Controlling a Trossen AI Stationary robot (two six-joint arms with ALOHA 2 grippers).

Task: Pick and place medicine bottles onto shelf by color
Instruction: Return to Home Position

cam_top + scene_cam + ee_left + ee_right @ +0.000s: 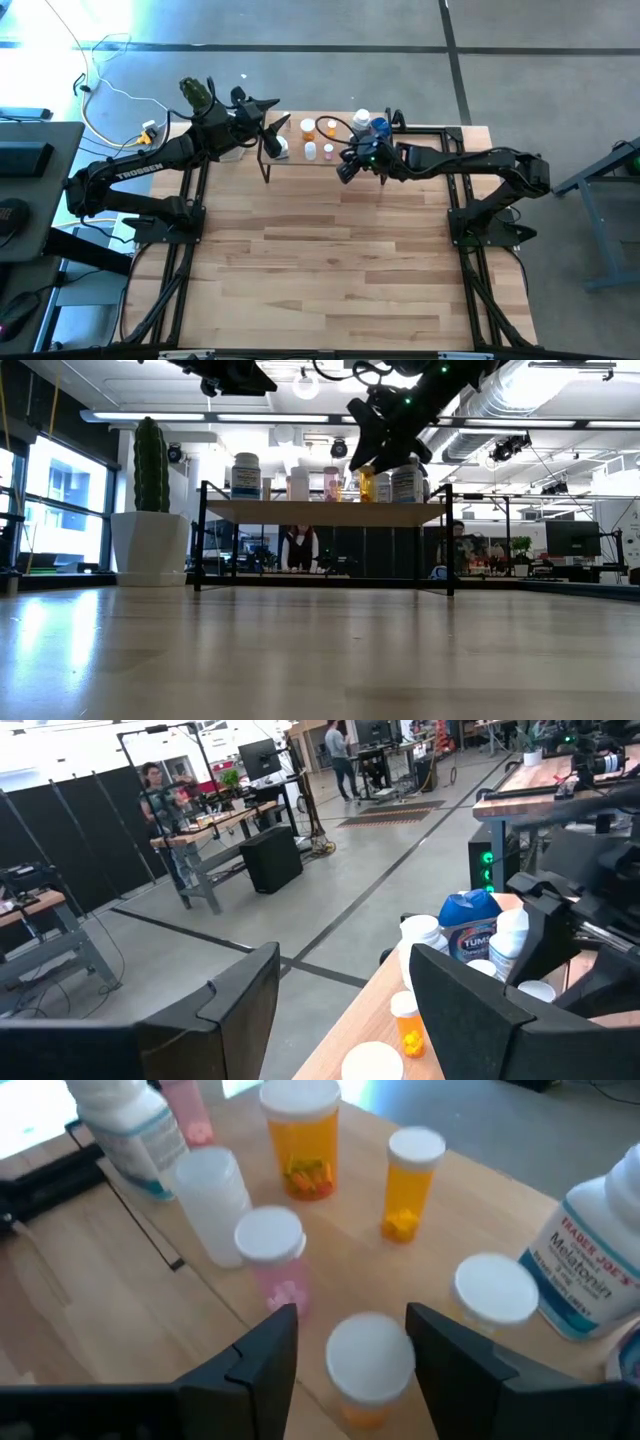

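The shelf (320, 513) stands at the table's far edge and carries several medicine bottles upright on their bases. Among them are an orange jar (300, 1140), a slim orange bottle (412, 1180), a pink bottle (270, 1250), a clear white one (213, 1200), a white melatonin bottle (590, 1260) and a blue one (468, 920). My right gripper (352, 1312) hangs open over the shelf's near right part. Its fingers stand on either side of a white-capped orange bottle (370, 1365) that rests on the board. My left gripper (345, 960) is open, holds nothing and hovers level at the shelf's left end (280, 118).
A white pot with a green cactus (150, 545) stands left of the shelf at the table's far left corner. The wooden tabletop (330, 270) stretches bare in front of the shelf. Black arm frames (180, 260) run along both sides of the table.
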